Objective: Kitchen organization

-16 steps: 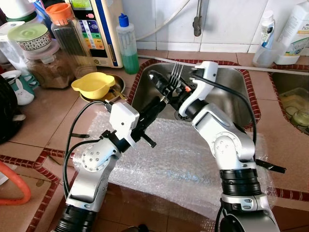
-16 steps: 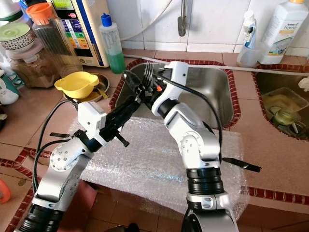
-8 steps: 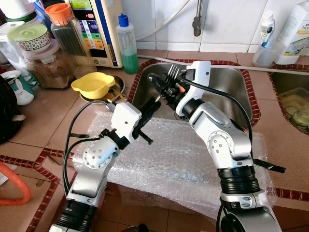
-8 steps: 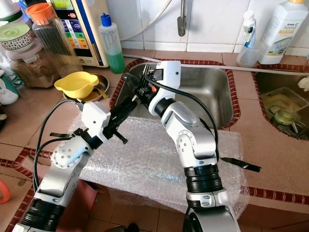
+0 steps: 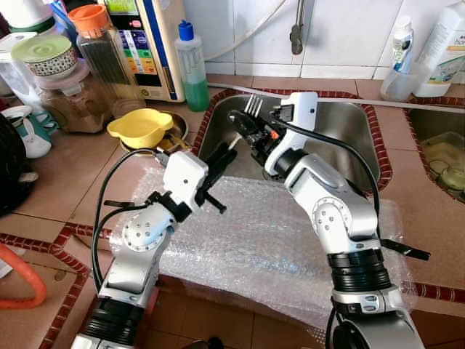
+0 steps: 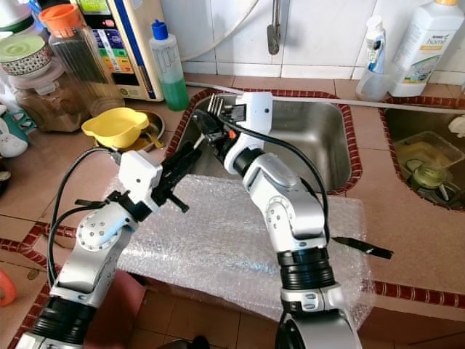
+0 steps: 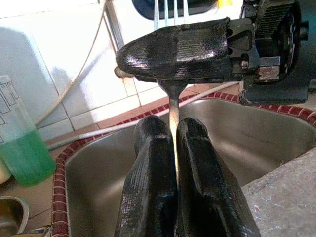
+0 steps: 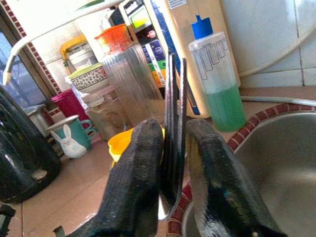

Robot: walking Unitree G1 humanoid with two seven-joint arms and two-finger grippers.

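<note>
A metal fork [image 5: 253,105] is held over the left edge of the steel sink [image 5: 349,138], tines up. My right gripper [image 5: 247,127] is shut on its neck just below the tines. In the right wrist view the fork [image 8: 174,98] stands edge-on between the black fingers [image 8: 138,168]. My left gripper [image 5: 225,150] reaches up from the counter and is shut on the thin handle [image 7: 173,106]. In the left wrist view that handle runs up between my left fingers [image 7: 148,163] to the right gripper's finger [image 7: 182,49] lying across the neck.
A sheet of bubble wrap [image 5: 276,247] covers the counter in front of the sink. A yellow bowl [image 5: 142,127], a green soap bottle [image 5: 192,69] and jars [image 5: 109,51] stand at the back left. The tap [image 5: 296,29] hangs over the sink. Bottles [image 5: 443,43] and a second basin [image 5: 443,156] are at the right.
Both grippers and the fork have shifted a little to the left, toward the sink's left rim. The left gripper's fingers sit lower and further left. Both grips stay shut.
</note>
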